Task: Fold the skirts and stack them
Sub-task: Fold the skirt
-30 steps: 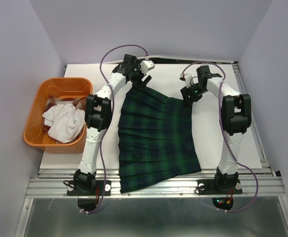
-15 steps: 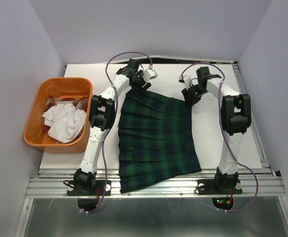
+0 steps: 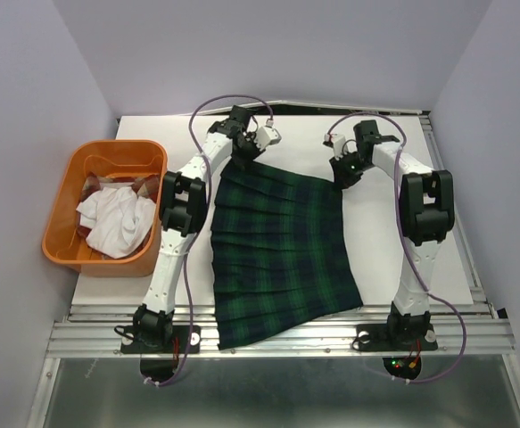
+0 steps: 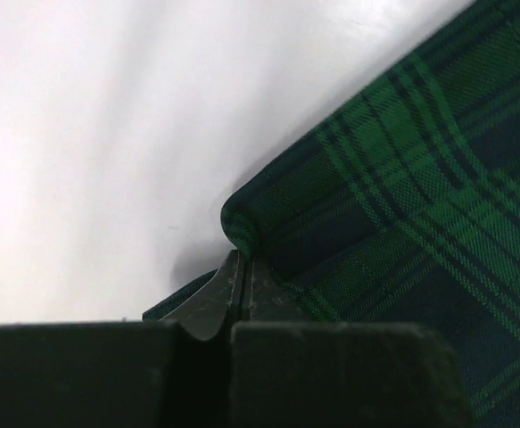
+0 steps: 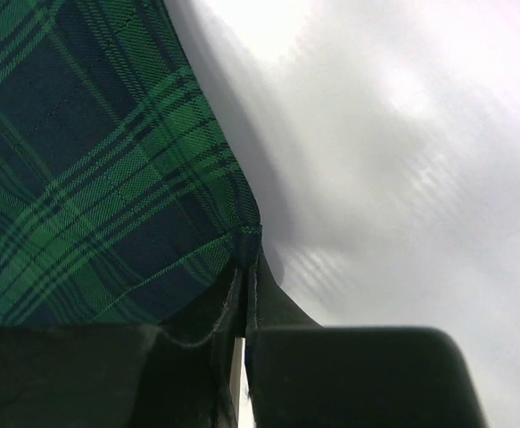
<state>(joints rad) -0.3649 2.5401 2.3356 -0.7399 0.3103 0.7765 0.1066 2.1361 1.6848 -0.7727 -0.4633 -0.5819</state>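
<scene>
**Ana:** Where does the green-navy plaid skirt (image 3: 282,250) lie?

**Ben:** In the top view it is spread flat across the middle of the white table (image 3: 420,259). Its narrow waist end is toward the upper part of the frame. The wide hem reaches down over the metal rails (image 3: 474,334) at the bottom.

**Ana:** And the left gripper (image 4: 242,272)?

**Ben:** In the left wrist view its black fingers are pressed together. A rolled edge of the plaid cloth sits right at the tips, and a sliver of the same cloth shows just left of them, so it is pinching the skirt. From above, that is the skirt's upper-left corner.

**Ana:** Is the right gripper (image 5: 244,267) doing the same?

**Ben:** Much the same. The right wrist view shows its fingers drawn nearly together, with only a thin slit between them. The pointed corner of the plaid runs down into the tips, so it is nipping the cloth there. From above, that is the upper-right corner. Both arms reach toward the top of the frame, one at each end of the waist edge.

**Ana:** And the other skirts?

**Ben:** The white skirt (image 3: 115,223) lies crumpled in the orange basket (image 3: 59,241) at the left of the frame, off the table's left side. A scrap of the red-and-tan plaid skirt (image 3: 144,188) peeks out at the white one's upper right. Too little of it shows to tell how it lies.
</scene>
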